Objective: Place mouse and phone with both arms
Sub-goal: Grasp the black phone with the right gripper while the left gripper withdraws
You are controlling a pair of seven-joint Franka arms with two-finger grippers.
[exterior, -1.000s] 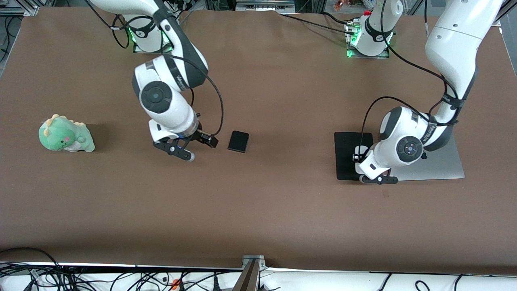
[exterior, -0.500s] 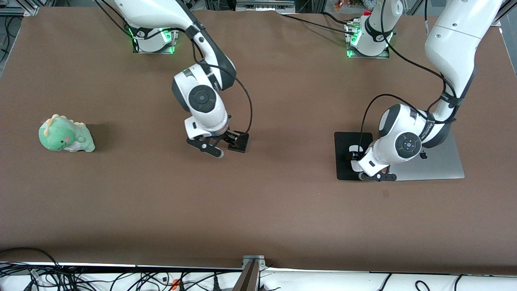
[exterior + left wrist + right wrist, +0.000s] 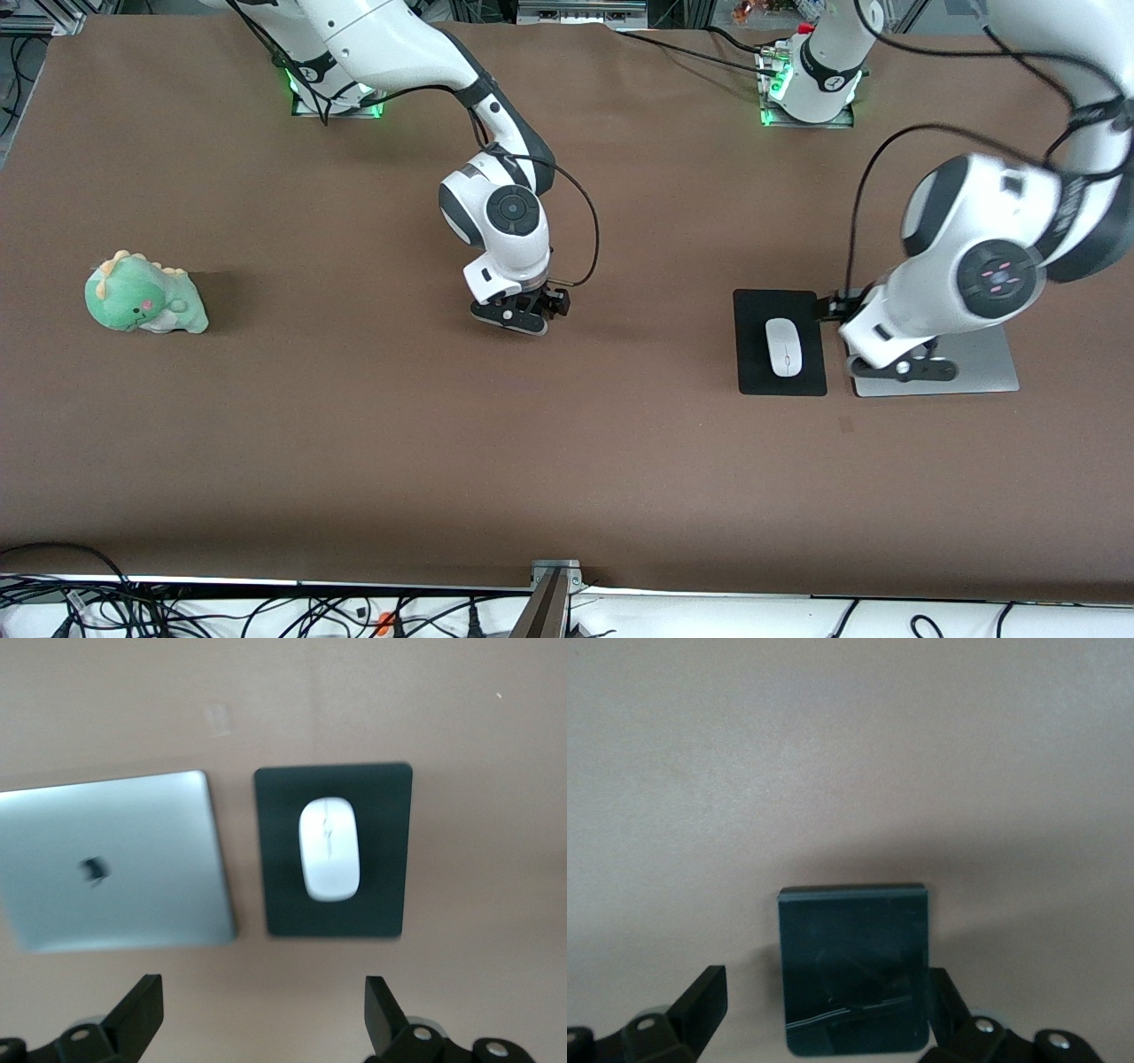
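Observation:
The white mouse [image 3: 784, 346] lies on the black mouse pad [image 3: 753, 372] toward the left arm's end of the table. It also shows in the left wrist view [image 3: 330, 849], centred on the pad [image 3: 283, 895]. My left gripper [image 3: 899, 365] is up over the silver laptop beside the pad, open and empty [image 3: 261, 1010]. My right gripper [image 3: 523, 315] is low over the table's middle and hides the phone in the front view. In the right wrist view the black phone [image 3: 855, 939] lies flat between the open fingers of the right gripper [image 3: 824, 1005], one finger close to its edge.
A closed silver laptop [image 3: 983, 363] lies beside the pad, toward the left arm's end; it also shows in the left wrist view [image 3: 111, 859]. A green plush dinosaur [image 3: 142, 306] sits toward the right arm's end. The table is brown.
My left gripper has left the mouse on the pad, risen and moved over the laptop. My right gripper has moved toward the left arm's end and now stands over the phone.

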